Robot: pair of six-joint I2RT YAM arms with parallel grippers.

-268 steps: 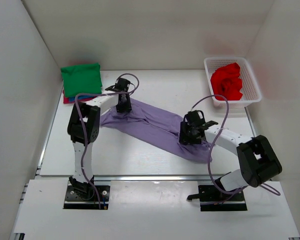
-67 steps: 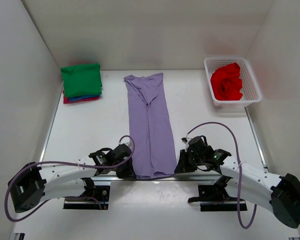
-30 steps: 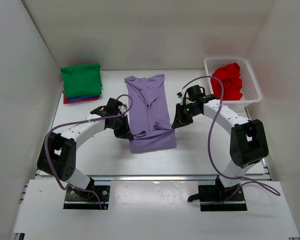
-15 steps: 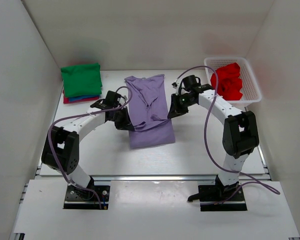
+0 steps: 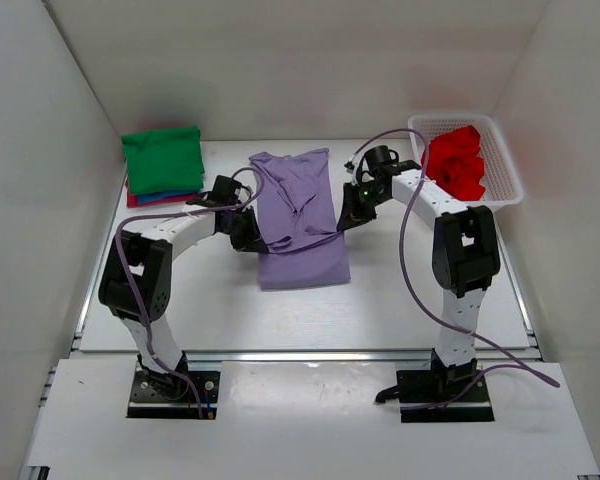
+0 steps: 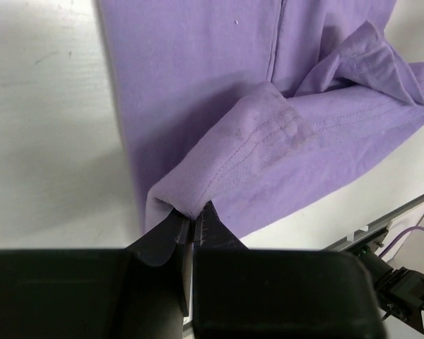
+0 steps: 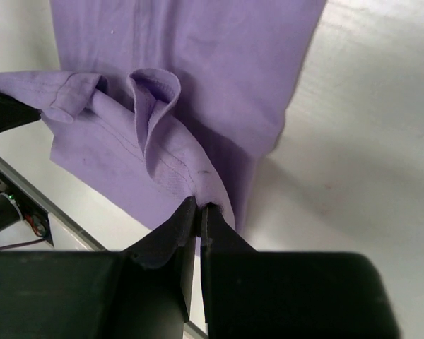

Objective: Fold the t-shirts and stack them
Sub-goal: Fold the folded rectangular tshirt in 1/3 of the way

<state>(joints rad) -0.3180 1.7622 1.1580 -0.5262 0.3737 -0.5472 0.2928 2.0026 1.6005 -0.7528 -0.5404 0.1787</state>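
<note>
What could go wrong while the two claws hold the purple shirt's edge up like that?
The left gripper and the right gripper each pinch only a thin corner of the purple shirt; one might slip, and the fold would land crooked. The held edge puckers between them, so it may lie down wrinkled. The right arm also passes close to the basket and might nudge it.

A lavender tee (image 5: 300,262) is laid centrally, half doubled; green tee (image 5: 162,157) folded far left; red tee (image 5: 453,165) crumpled far right.
</note>
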